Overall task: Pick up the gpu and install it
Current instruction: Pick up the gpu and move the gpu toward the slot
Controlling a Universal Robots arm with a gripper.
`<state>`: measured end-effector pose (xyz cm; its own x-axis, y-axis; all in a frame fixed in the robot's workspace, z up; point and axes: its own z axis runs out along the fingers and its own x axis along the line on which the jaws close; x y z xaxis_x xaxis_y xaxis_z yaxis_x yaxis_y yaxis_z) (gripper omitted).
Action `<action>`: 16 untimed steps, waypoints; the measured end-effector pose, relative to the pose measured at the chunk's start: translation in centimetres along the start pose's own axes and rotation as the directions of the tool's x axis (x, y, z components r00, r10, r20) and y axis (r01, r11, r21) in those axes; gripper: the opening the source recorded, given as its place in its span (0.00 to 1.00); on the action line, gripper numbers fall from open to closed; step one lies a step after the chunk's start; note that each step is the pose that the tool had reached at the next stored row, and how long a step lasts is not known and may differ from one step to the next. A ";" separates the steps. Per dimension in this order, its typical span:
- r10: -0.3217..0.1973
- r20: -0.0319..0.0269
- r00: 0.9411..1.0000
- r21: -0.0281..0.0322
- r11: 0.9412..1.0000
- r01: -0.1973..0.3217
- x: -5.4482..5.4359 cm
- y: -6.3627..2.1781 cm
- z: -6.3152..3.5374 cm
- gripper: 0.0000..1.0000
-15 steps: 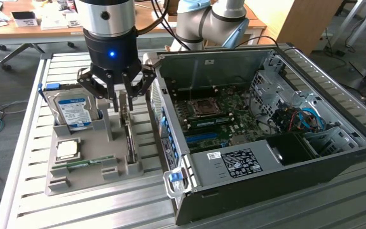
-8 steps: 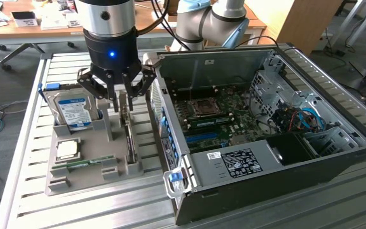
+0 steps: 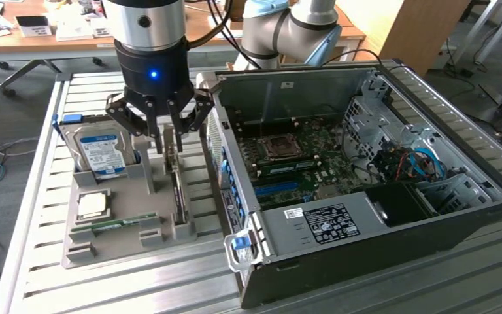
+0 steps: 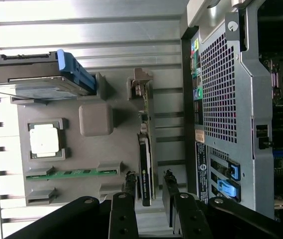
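Exterior view: the tool (image 3: pixel 170 140) hangs part open over the gpu (image 3: pixel 178 186), which stands on edge in the grey tray (image 3: pixel 129 199) on the table (image 3: pixel 33 275). The writing on the blue label of the hard drive (image 3: pixel 101 154) in the tray is unreadable.

Wrist view: the tool's fingers (image 4: pixel 130 183) flank the gpu (image 4: pixel 145 159) with gaps on both sides.

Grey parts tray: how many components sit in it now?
4: the hard drive, the CPU, the memory stick in a row, and the gpu on edge nearer the computer case, between the fingers.
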<state>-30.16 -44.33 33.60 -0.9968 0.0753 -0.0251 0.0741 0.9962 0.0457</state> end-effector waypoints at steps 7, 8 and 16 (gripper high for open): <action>0.000 0.000 1.000 0.000 1.000 0.000 0.0 -0.03 0.57 0.36; 0.000 0.000 1.000 0.000 1.000 0.000 0.0 -0.03 0.57 0.36; 0.000 0.000 1.000 0.000 1.000 0.000 0.0 -0.04 0.79 0.36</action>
<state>-30.16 -44.33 32.81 -0.9969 0.0753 -0.0248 0.0741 0.9962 0.0454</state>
